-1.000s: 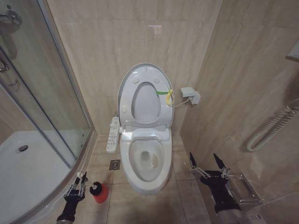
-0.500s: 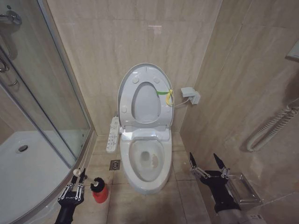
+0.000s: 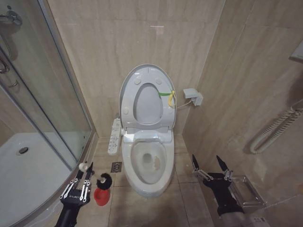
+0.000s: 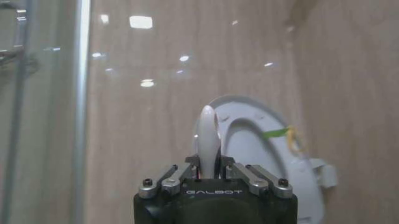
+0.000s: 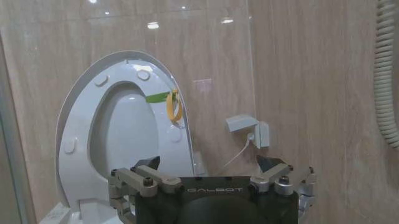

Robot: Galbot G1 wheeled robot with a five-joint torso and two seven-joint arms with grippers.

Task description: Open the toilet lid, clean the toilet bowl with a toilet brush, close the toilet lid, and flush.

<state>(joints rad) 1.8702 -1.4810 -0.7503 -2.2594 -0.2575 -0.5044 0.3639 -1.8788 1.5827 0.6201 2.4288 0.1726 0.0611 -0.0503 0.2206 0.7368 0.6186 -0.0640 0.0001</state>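
The toilet lid (image 3: 147, 75) stands raised against the back wall with the ring seat up against it, a yellow-green strap at its edge; it also shows as the lid (image 5: 93, 98) and the lid (image 4: 293, 154). Below it the toilet bowl (image 3: 147, 163) lies open. My left gripper (image 3: 86, 176) is low at the bowl's left, shut on the toilet brush's white handle (image 4: 208, 133). The dark brush head (image 3: 104, 180) hangs just above the red cup (image 3: 100, 196) on the floor. My right gripper (image 3: 211, 165) waits open to the right of the bowl, seen also as the right gripper (image 5: 209, 163).
A curved glass shower screen (image 3: 47, 94) and white shower tray (image 3: 28, 175) close off the left. A button panel (image 3: 114, 136) and a floor drain (image 3: 116, 166) lie between them and the bowl. A wall box (image 3: 193, 97), hose (image 3: 274, 127) and metal rack (image 3: 246, 191) line the right wall.
My left gripper has risen with the brush, and the dark head has come up out of the red cup. The right arm has not moved.
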